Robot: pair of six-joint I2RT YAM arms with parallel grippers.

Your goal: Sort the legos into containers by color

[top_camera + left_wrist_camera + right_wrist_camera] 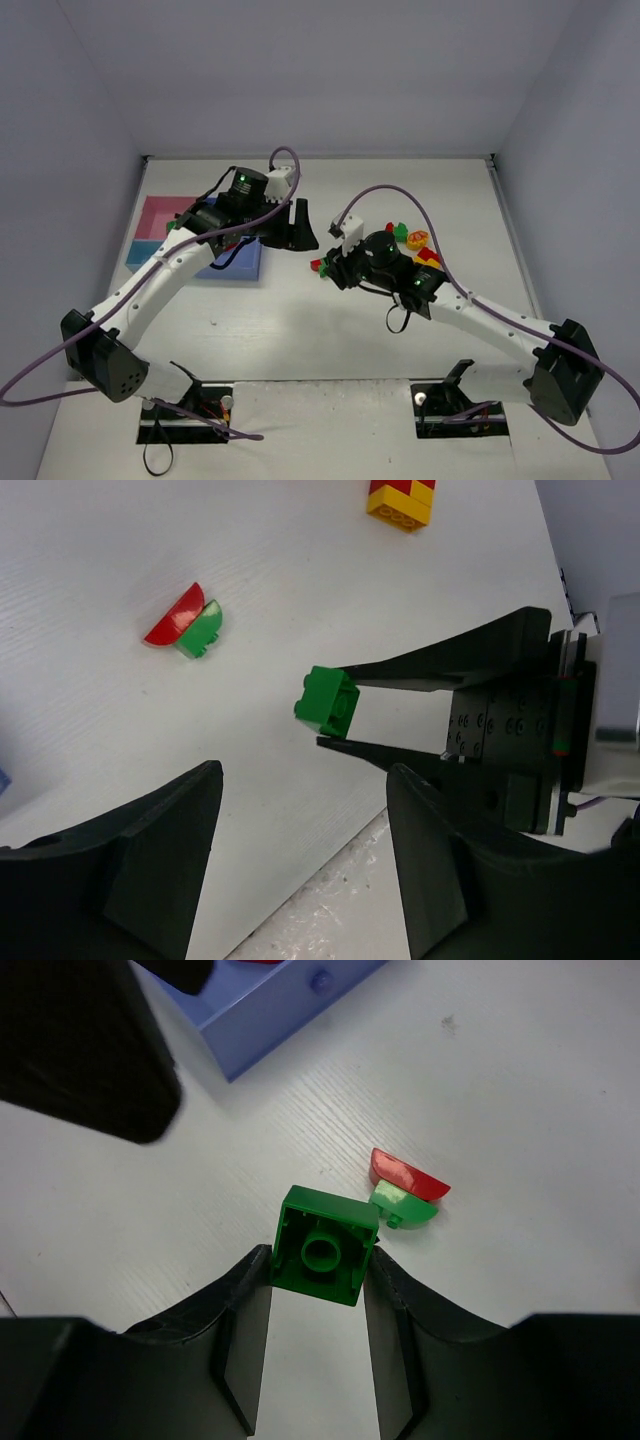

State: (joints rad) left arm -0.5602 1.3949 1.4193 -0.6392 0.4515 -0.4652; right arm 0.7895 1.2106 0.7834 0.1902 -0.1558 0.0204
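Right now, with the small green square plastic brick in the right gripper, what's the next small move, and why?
Probably ease the green brick toward the left gripper for a handoff: the right gripper is shut on it, the left stands open facing it, and the blue plastic tray lies leftward.

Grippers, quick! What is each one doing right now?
Left gripper: open, holding nothing.
Right gripper: closed on a green lego brick.

Blue container (248,263) half behind left arm (165,272)
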